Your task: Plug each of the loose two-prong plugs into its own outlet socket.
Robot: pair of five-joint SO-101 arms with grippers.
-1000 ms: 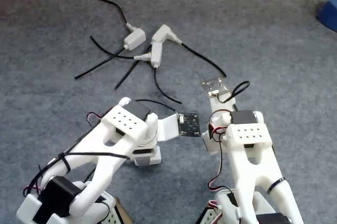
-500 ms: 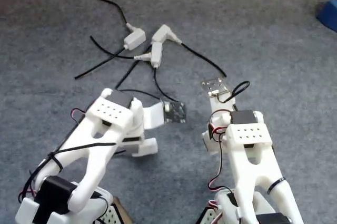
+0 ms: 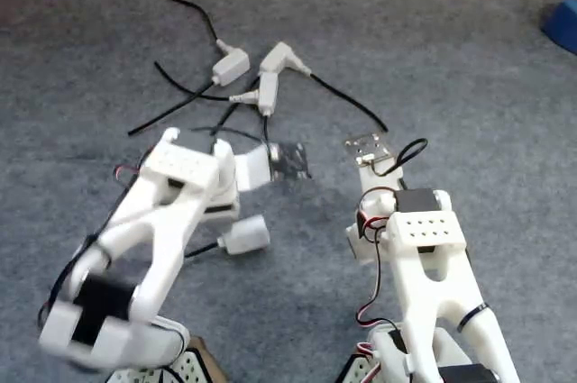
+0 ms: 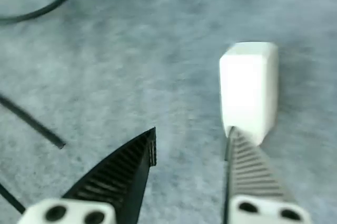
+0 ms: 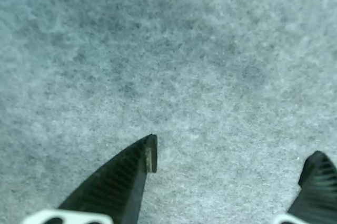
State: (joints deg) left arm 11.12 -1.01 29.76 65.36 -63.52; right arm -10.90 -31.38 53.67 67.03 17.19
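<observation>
Where the grey felt table (image 3: 469, 59) nears its far edge, white boxy plugs (image 3: 230, 64) on thin black cords (image 3: 171, 112) lie clustered, left gripper (image 4: 192, 134) parted, ribbed fingertip (image 4: 239, 153) touching a smooth white block (image 4: 248, 89), right gripper (image 5: 234, 153) wide open.

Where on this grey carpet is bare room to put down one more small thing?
Widest free patch: the grey carpet between the long black cable and the blue object. Also free: the carpet left of the cable ends. Crowded: the white plastic plugs with crossing cables, the left gripper close by.
</observation>
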